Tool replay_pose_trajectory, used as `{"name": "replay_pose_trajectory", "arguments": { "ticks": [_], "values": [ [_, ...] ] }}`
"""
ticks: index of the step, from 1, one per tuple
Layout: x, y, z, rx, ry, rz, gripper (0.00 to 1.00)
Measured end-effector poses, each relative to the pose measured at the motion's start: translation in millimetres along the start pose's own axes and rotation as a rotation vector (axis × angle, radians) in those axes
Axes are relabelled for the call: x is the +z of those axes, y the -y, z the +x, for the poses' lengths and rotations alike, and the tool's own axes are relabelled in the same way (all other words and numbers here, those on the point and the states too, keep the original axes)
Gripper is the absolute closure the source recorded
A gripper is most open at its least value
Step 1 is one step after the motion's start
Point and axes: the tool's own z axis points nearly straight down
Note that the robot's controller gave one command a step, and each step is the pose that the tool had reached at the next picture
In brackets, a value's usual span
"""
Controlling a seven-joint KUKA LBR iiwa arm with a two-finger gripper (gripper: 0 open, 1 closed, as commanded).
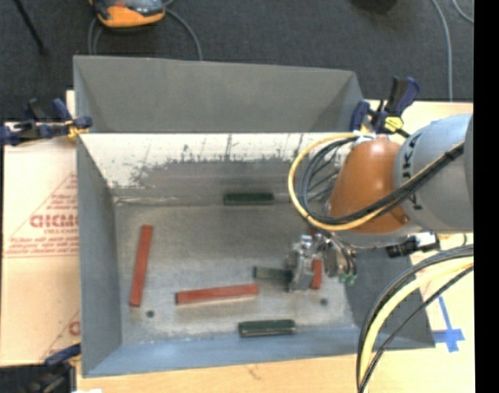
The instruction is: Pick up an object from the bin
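My gripper [299, 270] hangs low over the right part of the bin floor, under the orange cover. A short dark bar [268, 274] lies on the floor and sticks out to the left from under it. A small orange-red block [316, 273] sits close against the gripper's right side; whether it is held I cannot tell. A long red bar [217, 294] lies flat just left of the gripper, and a dark green bar [267, 327] lies near the front wall below it.
Another red bar [141, 264] lies lengthwise near the left wall. A second dark green bar [249, 197] rests against the back wall. The arm and its cables cover the bin's right side.
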Motion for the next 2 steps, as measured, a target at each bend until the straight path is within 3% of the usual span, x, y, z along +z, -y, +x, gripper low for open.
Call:
{"name": "replay_pose_trajectory", "arguments": {
  "ticks": [1,2],
  "values": [
    [0,0,0.0,-0.001,0.000,0.000,1.00],
    [-199,-28,-54.9,-0.011,0.000,0.000,1.00]
  ]
}}
